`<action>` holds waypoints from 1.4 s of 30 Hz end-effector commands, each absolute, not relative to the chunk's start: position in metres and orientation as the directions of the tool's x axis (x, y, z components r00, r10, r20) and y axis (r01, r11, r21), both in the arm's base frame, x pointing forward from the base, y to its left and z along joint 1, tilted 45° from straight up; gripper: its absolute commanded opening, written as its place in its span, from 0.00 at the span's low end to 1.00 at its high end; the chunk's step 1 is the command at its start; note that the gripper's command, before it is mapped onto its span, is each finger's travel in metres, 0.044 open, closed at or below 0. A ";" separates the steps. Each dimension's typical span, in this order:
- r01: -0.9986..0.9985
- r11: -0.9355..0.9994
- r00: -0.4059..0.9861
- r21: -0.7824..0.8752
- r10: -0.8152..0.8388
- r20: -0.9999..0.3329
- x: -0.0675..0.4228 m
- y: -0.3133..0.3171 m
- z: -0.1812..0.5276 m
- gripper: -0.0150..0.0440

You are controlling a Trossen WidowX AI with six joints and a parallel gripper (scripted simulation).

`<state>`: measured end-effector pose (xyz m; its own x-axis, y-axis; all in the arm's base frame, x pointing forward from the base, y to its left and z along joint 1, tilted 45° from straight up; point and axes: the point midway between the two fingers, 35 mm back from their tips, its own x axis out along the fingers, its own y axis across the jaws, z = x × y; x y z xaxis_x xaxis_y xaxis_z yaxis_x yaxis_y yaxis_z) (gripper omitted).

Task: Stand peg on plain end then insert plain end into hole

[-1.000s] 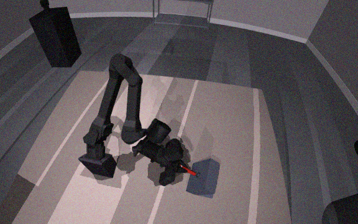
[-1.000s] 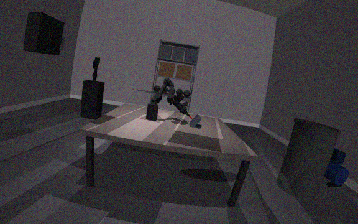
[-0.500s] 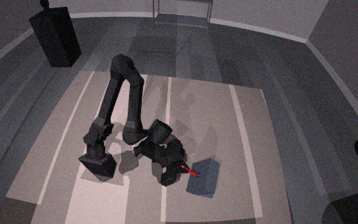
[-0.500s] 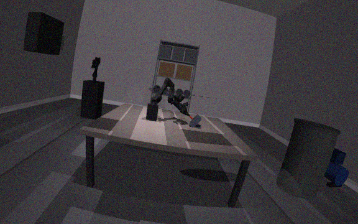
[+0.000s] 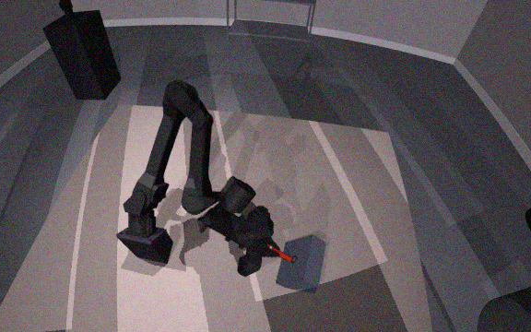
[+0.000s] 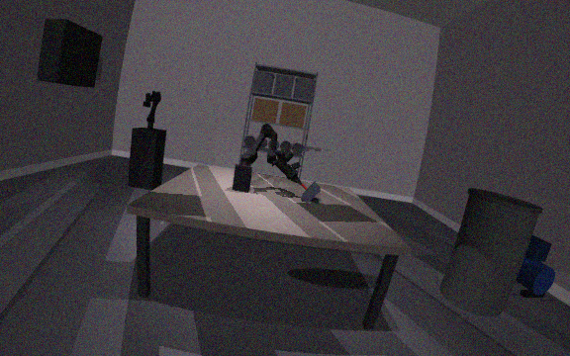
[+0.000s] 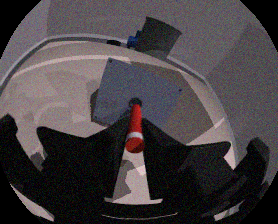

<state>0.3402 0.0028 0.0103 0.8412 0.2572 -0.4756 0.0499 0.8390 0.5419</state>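
Top view: gripper (image 5: 265,249) clamped on red peg (image 5: 280,254), far tip at hole (image 5: 294,259) in sloped blue-grey panel (image 5: 304,269).
Exterior view: arm (image 6: 270,153) angled down toward panel (image 6: 311,192) on table (image 6: 265,218); peg barely visible.
Wrist view: peg (image 7: 134,125) between dark fingers, white band (image 7: 134,137) nearest them, plain end meeting hole (image 7: 135,102).

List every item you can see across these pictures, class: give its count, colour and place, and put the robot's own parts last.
peg: one, red with a white band, tip at the panel's hole
sloped panel: one, blue-grey, on the table
table: one, striped pale top, mid-room
pedestal: one, black, left of the table
shelf unit: one, against the back wall
barrel: one, dark grey, on the floor at right
blue object: one, behind the barrel
arm: one, black
end effector: one, black, shut on the peg
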 end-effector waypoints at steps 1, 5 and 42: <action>0.044 0.840 0.844 0.540 0.259 -0.471 0.342 0.002 0.013 0.25; 0.044 0.840 0.844 0.540 0.259 -0.471 0.343 0.002 0.015 0.25; 0.044 0.840 0.844 0.540 0.259 -0.470 0.353 0.003 0.009 0.25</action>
